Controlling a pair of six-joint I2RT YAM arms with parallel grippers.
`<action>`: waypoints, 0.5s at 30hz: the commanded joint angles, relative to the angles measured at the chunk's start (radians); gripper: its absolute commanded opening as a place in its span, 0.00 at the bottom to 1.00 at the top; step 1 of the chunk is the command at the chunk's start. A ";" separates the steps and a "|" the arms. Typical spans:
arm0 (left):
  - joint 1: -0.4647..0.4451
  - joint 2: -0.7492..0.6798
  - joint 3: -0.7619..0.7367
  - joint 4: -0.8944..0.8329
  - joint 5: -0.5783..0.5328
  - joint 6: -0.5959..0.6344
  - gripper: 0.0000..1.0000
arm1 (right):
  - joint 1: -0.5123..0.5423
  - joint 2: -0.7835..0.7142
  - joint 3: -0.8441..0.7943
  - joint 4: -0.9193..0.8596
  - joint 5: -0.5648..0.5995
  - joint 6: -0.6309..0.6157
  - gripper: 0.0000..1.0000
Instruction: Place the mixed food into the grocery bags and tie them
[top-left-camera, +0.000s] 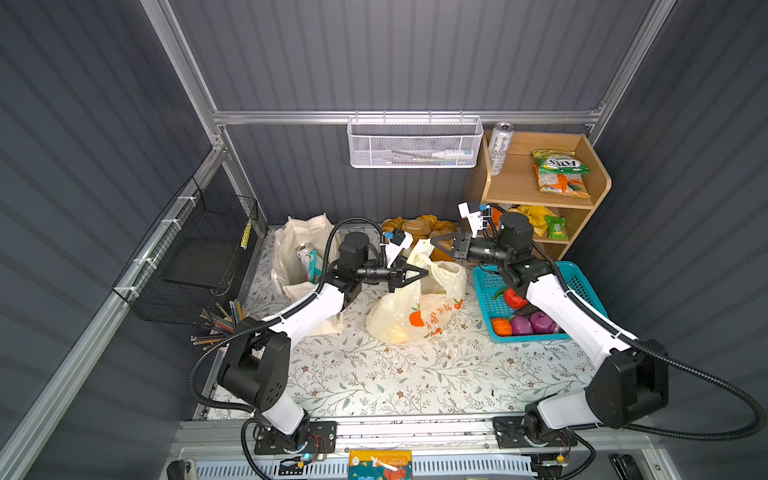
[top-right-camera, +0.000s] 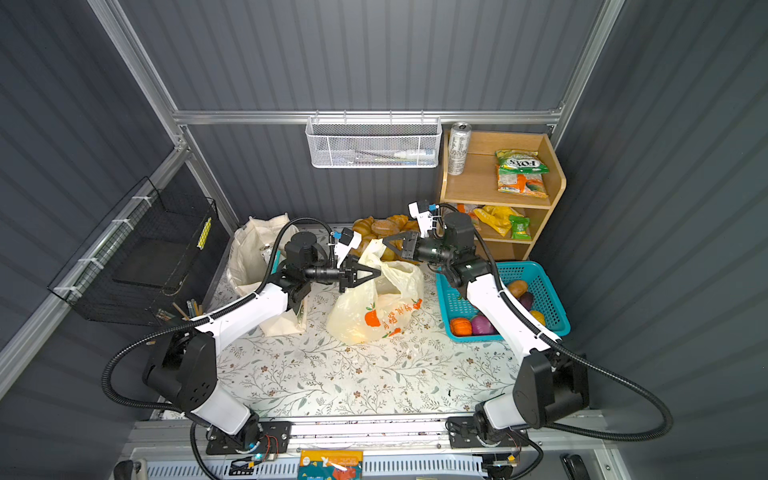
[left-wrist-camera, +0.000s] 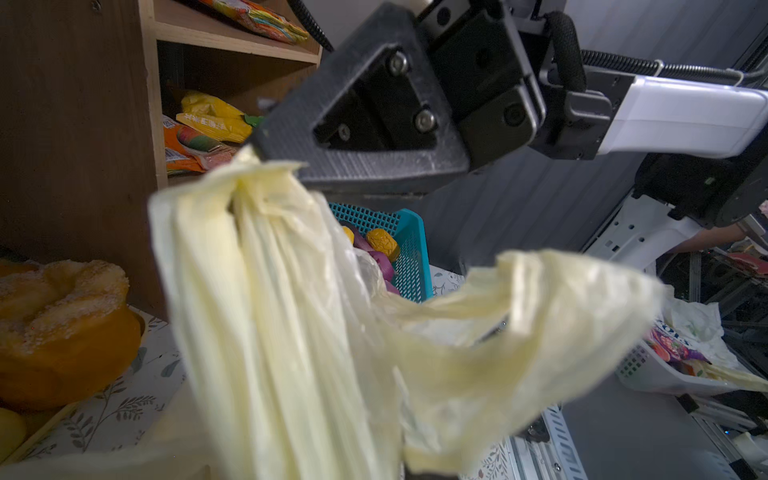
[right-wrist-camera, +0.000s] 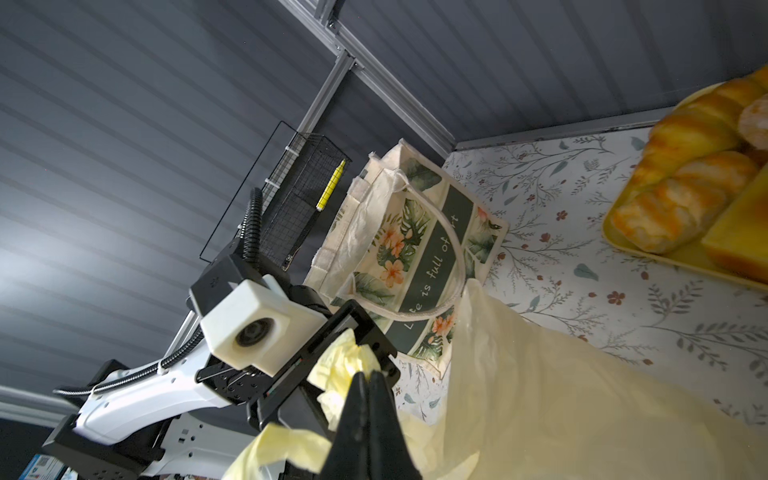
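Observation:
The pale-yellow plastic bag (top-left-camera: 415, 307) with orange prints stands mid-table, its top pulled up. My right gripper (right-wrist-camera: 368, 376) is shut on one bunched handle (left-wrist-camera: 249, 166). My left gripper (top-left-camera: 422, 273) meets it from the left, with a wad of the bag's plastic (right-wrist-camera: 345, 357) between its jaws. In the left wrist view the bag (left-wrist-camera: 291, 332) hides those jaws. The cream tote (top-left-camera: 299, 245) stands at the back left, holding a can (top-left-camera: 304, 253) and a teal packet (top-left-camera: 314, 266). Toy vegetables (top-left-camera: 528, 322) lie in the teal basket (top-left-camera: 582, 278).
A tray of bread (top-left-camera: 419, 226) sits behind the bag. The wooden shelf (top-left-camera: 540, 195) at the back right holds a tall can (top-left-camera: 500, 147) and snack packets (top-left-camera: 559, 166). A black wire basket (top-left-camera: 199, 257) hangs on the left wall above pencils (top-left-camera: 224, 324).

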 joint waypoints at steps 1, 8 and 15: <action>0.004 0.020 -0.031 0.149 0.011 -0.110 0.18 | -0.001 -0.019 -0.021 -0.029 0.062 -0.029 0.00; 0.015 -0.016 -0.047 0.017 -0.028 -0.073 0.18 | 0.030 -0.018 -0.110 0.027 0.139 -0.006 0.00; 0.021 -0.188 -0.014 -0.471 -0.332 0.200 0.31 | 0.030 -0.008 -0.090 0.014 0.212 -0.014 0.00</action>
